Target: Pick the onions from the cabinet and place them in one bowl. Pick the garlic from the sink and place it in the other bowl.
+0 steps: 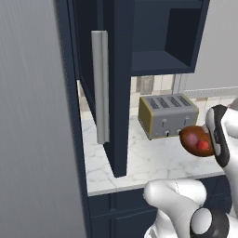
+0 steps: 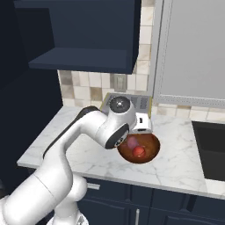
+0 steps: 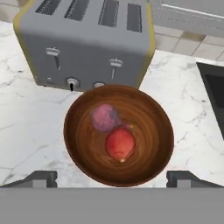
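Even, soft light — faint shadows, sharp

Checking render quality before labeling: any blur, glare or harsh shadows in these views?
Hand view: sharp, soft even light, faint sheen inside the wooden bowl around both onions. Left base view: the grey panel at left is smooth and featureless, the cabinet interior dark. Right base view: dim left edge, no glare.

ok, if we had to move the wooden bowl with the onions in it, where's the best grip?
Probably the rim of the bowl, from straight above, one finger inside the wall and one outside. It sits upright and looks too wide to span. Take the side away from the toaster, which sits close behind it; the red onion and purple onion lie mid-bowl, clear of the rim.
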Tool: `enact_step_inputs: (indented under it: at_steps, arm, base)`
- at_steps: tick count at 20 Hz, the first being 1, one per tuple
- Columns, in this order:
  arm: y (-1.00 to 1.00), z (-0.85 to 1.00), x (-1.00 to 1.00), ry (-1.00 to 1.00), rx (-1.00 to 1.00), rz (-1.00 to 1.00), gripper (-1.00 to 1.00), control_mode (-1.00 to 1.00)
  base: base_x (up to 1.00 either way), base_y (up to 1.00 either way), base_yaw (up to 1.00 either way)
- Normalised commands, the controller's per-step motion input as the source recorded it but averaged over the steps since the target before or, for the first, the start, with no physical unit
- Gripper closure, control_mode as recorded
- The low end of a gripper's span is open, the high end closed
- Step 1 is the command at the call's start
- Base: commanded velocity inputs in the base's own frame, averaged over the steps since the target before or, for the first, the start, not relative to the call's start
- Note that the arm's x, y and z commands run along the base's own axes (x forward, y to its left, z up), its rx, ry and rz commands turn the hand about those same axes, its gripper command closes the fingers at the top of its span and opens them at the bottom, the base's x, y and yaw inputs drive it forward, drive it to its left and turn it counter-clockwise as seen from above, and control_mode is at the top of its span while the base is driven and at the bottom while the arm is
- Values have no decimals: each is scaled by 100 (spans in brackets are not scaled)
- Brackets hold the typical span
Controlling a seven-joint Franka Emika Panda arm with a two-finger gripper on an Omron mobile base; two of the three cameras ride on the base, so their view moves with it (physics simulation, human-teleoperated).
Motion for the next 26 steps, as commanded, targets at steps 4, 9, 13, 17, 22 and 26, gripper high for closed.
enact_step_inputs:
  at_steps: [4,9,13,17,22,26]
  arm:
    - [20,13,-2,-10,9,-34,-100,-100]
    - [32,12,-6,21,7,-25,-100,-100]
    - [27,7,-15,18,13,-21,-100,-100]
    - [0,-1,0,2,1,1,-100,-100]
    - [0,0,0,0,0,0,-100,-100]
    - [0,0,0,0,0,0,-100,100]
  base:
    - [0,0,0]
    - [0,0,0]
    - [0,0,0]
    - [0,0,0]
    - [0,0,0]
    - [-4,-14,0]
